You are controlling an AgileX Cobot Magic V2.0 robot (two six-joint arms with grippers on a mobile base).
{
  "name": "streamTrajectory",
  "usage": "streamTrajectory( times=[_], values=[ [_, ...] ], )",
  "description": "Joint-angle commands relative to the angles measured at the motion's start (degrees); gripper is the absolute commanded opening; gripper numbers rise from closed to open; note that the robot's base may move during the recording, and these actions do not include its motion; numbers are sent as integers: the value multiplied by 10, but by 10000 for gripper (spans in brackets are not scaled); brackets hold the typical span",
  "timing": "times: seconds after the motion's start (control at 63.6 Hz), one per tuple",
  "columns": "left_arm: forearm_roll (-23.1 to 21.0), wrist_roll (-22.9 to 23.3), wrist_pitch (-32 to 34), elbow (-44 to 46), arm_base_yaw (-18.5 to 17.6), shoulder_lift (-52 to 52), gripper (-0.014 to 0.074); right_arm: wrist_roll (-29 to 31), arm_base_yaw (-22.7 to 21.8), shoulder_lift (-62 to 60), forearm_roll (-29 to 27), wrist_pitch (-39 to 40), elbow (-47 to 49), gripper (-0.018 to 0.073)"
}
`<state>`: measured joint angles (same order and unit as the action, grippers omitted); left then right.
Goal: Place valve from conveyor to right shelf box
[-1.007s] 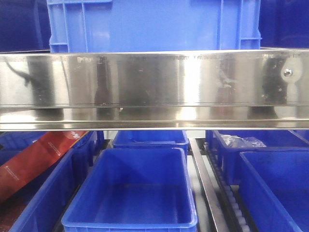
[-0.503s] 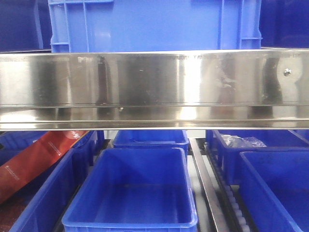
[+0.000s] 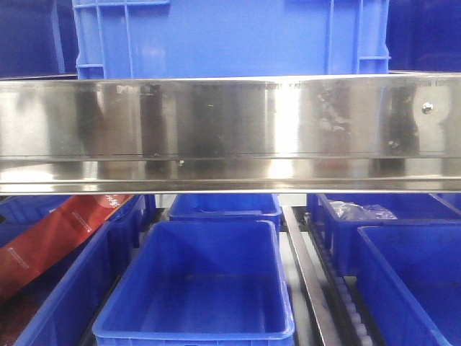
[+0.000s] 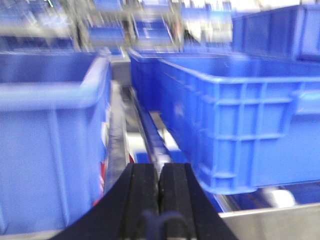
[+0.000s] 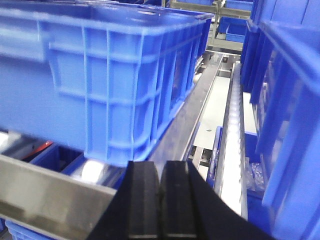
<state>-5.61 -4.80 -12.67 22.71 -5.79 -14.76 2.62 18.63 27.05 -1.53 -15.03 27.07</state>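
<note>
Steel shelving fills the front view: a shiny rail (image 3: 230, 130) crosses the middle, one blue crate (image 3: 230, 36) above it and an empty blue bin (image 3: 194, 288) below, with a red packet (image 3: 50, 238) in the bin at the lower left. Both wrist views look along rows of crates. Left gripper (image 4: 160, 200) and right gripper (image 5: 161, 200) have their pads pressed together, nothing between them. No valve shows in any view, so where the valve lies cannot be told; judging by the empty claws, the pick and the placing both seem left to do
</note>
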Motion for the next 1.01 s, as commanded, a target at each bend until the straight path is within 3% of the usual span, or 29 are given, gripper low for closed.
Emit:
streamTrajectory(
  times=[0.0, 0.771, 0.912, 0.991],
  values=[
    [1, 4, 43, -26, 1, 16, -111, -1, -3, -10, 6, 31, -17, -162],
    [1, 4, 47, -33, 1, 17, -111, -1, -3, -10, 6, 31, -18, -162],
    [79, 4, 38, -38, 20, 23, -111, -1, -3, -10, 6, 31, -18, -162],
    [79, 4, 38, -55, 46, 37, -111, -1, -3, -10, 6, 31, -18, -162]
  ],
)
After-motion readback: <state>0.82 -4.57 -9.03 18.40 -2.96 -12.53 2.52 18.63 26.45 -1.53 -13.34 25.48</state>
